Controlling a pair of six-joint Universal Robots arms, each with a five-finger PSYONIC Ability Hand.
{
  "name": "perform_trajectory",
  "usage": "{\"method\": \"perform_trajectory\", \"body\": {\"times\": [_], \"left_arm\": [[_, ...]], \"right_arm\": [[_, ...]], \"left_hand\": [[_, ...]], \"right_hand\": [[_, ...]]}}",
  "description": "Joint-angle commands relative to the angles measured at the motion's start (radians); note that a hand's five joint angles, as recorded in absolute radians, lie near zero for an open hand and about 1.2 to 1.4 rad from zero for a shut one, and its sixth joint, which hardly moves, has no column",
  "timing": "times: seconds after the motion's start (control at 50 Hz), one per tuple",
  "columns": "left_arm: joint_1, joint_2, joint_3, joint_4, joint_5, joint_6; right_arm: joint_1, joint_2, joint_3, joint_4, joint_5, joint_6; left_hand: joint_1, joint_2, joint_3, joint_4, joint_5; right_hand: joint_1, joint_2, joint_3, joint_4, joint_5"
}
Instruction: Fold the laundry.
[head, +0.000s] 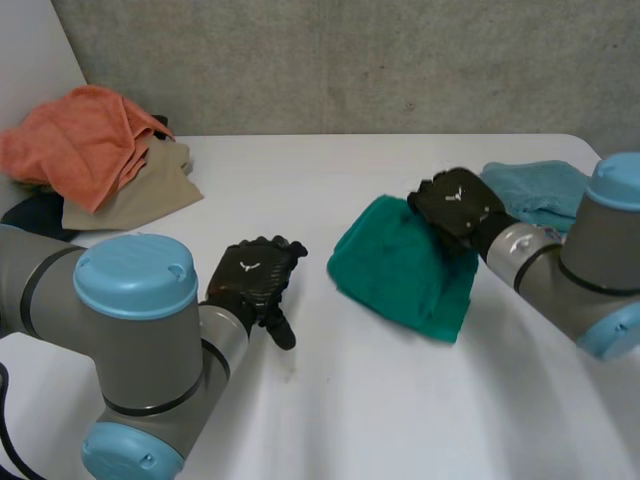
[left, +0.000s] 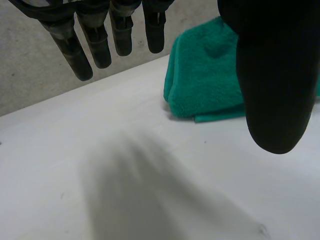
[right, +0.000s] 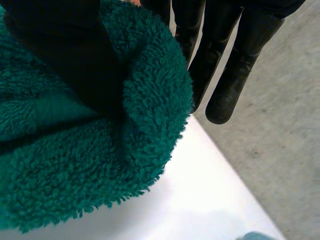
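The far right corner of the green towel is covered by the right hand, so how that corner lies cannot be made out from the head view. In the right wrist view the thumb is sunk into the pile, and a thick roll of towel stands nipped between it and the straight fingers; the cloth's edge under the thumb is lost in shadow. The right arm covers the near part of a light-blue cloth lying by the right edge of the tabletop. At the far left corner a pile of laundry runs out of the view: an orange towel on top, a beige cloth under it, and a dark cloth of which only a strip shows. The left arm blocks the near left corner. The green towel lies folded and flat right of the tabletop's middle, skewed to the edges. Its long axis runs from the middle of the far edge toward the near right corner. Its rounded fold faces the left hand, and a thinner layer sticks out along the near side. The left hand is well apart from the towel, over bare tabletop. Its fingers hang straight and loose, its thumb is apart from them, and it grasps nothing.
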Motion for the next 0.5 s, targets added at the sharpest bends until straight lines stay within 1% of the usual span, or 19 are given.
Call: {"method": "perform_trajectory", "body": {"times": [0.02,0.1,0.12,0.14,0.2,0.22,0.26,0.28,0.36,0.44,0.5], "left_arm": [[0.022,0.0,0.0,0.0,0.0,0.0],[0.034,0.0,-0.001,0.0,0.0,-0.001],[0.036,0.0,-0.001,0.0,0.0,-0.002],[0.037,0.0,-0.001,0.0,0.0,-0.002],[0.039,0.0,-0.001,0.0,0.0,-0.002],[0.039,0.0,-0.001,0.0,0.0,-0.002],[0.039,0.0,-0.001,0.0,0.0,-0.002],[0.04,0.0,-0.001,0.0,0.0,-0.002],[0.039,0.0,-0.001,0.0,0.0,-0.002],[0.039,0.0,-0.001,0.0,0.002,-0.002],[0.039,0.0,-0.003,0.0,0.002,-0.002]], "right_arm": [[-0.011,0.039,-0.187,-0.007,0.012,0.012],[-0.046,0.062,-0.328,-0.005,0.022,0.067],[-0.069,0.074,-0.356,-0.004,0.024,0.087],[-0.123,0.098,-0.414,-0.002,0.025,0.137],[-0.186,0.143,-0.498,0.004,0.035,0.225],[-0.222,0.18,-0.552,0.013,0.041,0.28],[-0.253,0.221,-0.603,0.027,0.045,0.317],[-0.287,0.272,-0.653,0.048,0.048,0.345],[-0.379,0.396,-0.76,0.119,0.064,0.365],[-0.44,0.493,-0.819,0.182,0.078,0.365],[-0.462,0.525,-0.828,0.208,0.078,0.365]], "left_hand": [[-0.044,-0.03,-0.042,-0.031,-0.028],[-0.044,-0.031,-0.042,-0.031,-0.028],[-0.044,-0.03,-0.042,-0.031,-0.028],[-0.044,-0.03,-0.042,-0.031,-0.028],[-0.044,-0.03,-0.042,-0.031,-0.028],[-0.044,-0.03,-0.042,-0.031,-0.028],[-0.044,-0.03,-0.042,-0.031,-0.028],[-0.044,-0.03,-0.042,-0.031,-0.028],[-0.044,-0.03,-0.042,-0.031,-0.028],[-0.047,-0.033,-0.044,-0.034,-0.031],[-0.044,-0.03,-0.042,-0.031,-0.028]], "right_hand": [[0.519,0.248,0.218,0.209,0.274],[0.519,0.248,0.218,0.209,0.274],[0.519,0.248,0.218,0.209,0.274],[0.519,0.248,0.218,0.209,0.274],[0.519,0.248,0.218,0.209,0.274],[0.519,0.248,0.218,0.209,0.274],[0.519,0.248,0.218,0.209,0.274],[0.519,0.248,0.218,0.209,0.274],[0.519,0.248,0.218,0.209,0.274],[0.519,0.248,0.218,0.209,0.274],[0.519,0.248,0.218,0.209,0.274]]}}
